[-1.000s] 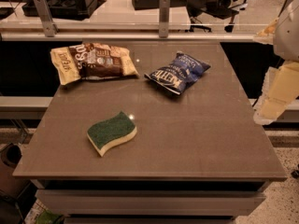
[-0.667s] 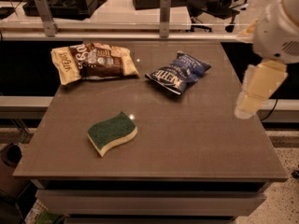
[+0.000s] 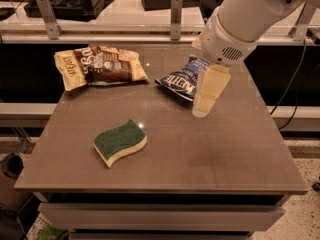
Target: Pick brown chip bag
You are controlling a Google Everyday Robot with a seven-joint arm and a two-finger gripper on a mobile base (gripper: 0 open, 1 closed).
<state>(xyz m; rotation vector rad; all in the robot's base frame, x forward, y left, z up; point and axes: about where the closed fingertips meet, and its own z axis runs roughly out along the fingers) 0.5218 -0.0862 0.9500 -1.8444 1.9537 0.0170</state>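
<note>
Right of centre, gripper (image 3: 208,93) at edge of blue bag (image 3: 179,79), grip unclear, brown chip bag (image 3: 102,66) rear-left, apart.

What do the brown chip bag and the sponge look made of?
Brown chip bag: likely thin plastic film, crinkled with a slight sheen. Sponge: soft foam, matte; green scouring layer over pale yellow. The gripper hangs beside the blue chip bag, away from both.

Crinkled, glossy film on brown chip bag (image 3: 100,66) and on blue chip bag (image 3: 181,79). Rough green scouring layer over smooth pale foam on sponge (image 3: 120,142). Smooth, faintly reflective grey-brown top on surface (image 3: 210,159); matt cream plastic on hand (image 3: 205,104), hanging over surface by blue chip bag's right edge.
</note>
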